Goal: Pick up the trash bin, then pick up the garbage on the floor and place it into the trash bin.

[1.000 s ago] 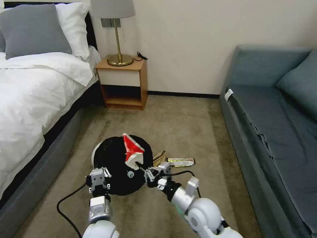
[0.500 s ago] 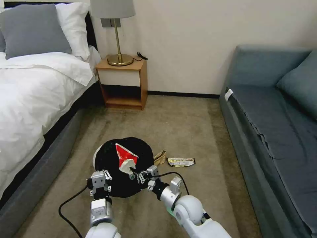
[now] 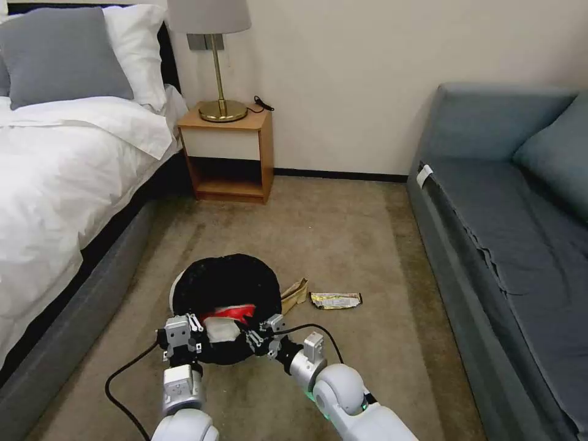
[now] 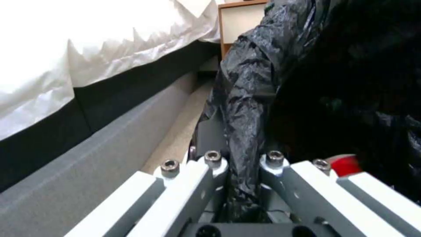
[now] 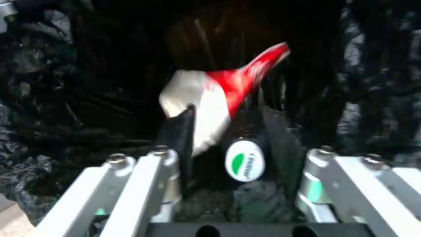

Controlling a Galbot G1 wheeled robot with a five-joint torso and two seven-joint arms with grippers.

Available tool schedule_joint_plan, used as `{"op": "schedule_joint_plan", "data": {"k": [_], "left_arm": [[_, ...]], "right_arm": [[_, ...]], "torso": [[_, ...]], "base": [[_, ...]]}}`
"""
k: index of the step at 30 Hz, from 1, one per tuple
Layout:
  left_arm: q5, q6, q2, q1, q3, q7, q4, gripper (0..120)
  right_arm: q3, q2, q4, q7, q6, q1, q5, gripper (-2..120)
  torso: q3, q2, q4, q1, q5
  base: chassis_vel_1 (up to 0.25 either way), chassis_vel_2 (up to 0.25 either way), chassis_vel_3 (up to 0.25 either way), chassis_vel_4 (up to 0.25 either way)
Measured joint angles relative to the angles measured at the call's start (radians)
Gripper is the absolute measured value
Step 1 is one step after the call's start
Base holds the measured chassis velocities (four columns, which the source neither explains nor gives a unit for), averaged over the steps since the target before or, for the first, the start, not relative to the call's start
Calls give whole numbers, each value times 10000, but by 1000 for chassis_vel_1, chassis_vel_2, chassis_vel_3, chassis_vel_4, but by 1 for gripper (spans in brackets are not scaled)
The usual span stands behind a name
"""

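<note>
The trash bin, white with a black bag, is tipped so its mouth faces me. My left gripper is shut on its rim, and the left wrist view shows the fingers pinching the bag. The red-white packet lies inside the mouth. My right gripper is open at the rim, with the packet loose just beyond its fingertips. A white cap with a green mark sits in the bag. A tan paper bag and a gold-silver wrapper lie on the carpet to the bin's right.
A bed runs along the left and a grey-blue sofa along the right. A wooden nightstand with a brass lamp stands at the far wall. Open carpet lies beyond the bin.
The right gripper carried the red-white packet from above the bin down into its mouth, drew back toward me and let go. The left gripper kept its hold on the rim.
</note>
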Motion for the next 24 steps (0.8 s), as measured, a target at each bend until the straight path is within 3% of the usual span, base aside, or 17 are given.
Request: {"op": "schedule_joint_plan", "data": {"k": [2,7,14,24], "left_arm": [[-32,0,41,-31,-41,10,46,2],[-64,-18,70,-62,-121,20,104,2],[-123,-144,135,-72,-352,23,120,2],[-227,-292,-172,-48,-554,-41,164,2]], "right_arm": [[35,15,33,6,72,3,31,54],[75,44,286,6,259,-78,55,67],[422,-136,1191,368,262,-232,221,96],[1598,-618,2370,800,122,-240,1369,100]], "torso": [[0,0,0,0,0],[0,0,0,0,0],[0,0,0,0,1],[0,0,0,0,2]], "base": [[0,0,0,0],[0,0,0,0],[0,0,0,0],[0,0,0,0]]}}
